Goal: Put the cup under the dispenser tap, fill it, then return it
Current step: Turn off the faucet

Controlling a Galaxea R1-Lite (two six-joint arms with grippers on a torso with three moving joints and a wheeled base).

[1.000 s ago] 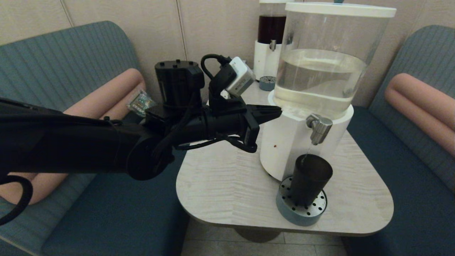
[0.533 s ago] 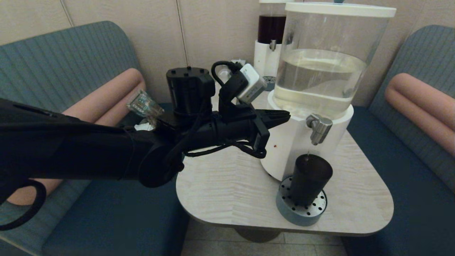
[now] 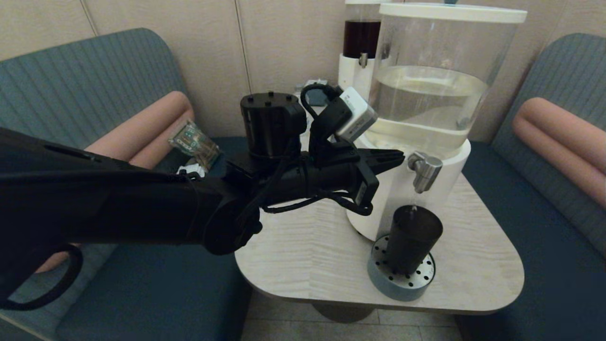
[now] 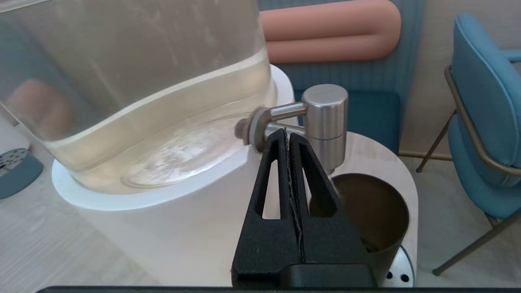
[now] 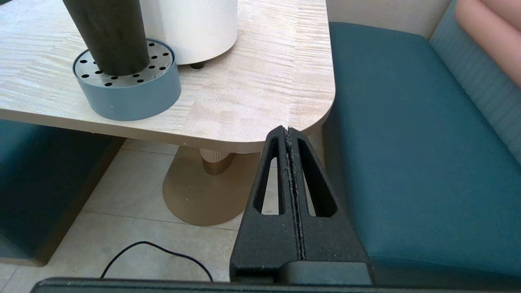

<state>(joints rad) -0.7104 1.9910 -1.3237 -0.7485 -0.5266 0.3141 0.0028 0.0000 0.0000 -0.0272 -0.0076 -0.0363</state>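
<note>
Over the last second I had brought the left gripper steadily across from the middle of the counter toward the big dispenser, and by this moment its tips had arrived just beside the dispenser tap, on the side nearer my left. In the left wrist view the fingers were pressed flat together, holding nothing, with their tips right at the tap's stem where it leaves the white base; I could not tell whether they were actually touching the steel or only a hair short of it. The cup had not shifted: it stood upright on the round perforated drip tray, directly beneath the spout. A thin thread of liquid seemed to run from the spout to the cup, though it was too faint for me to be sure. I judged the placing step done and the fill under way or near its end, so the closed tips at the tap were there to work the valve.

The left arm reached out nearly level across the counter, wrist straight, pointing at the tap. The right gripper hung low off the counter's near corner, over the floor beside the bench seat, fingers together and idle.
</note>
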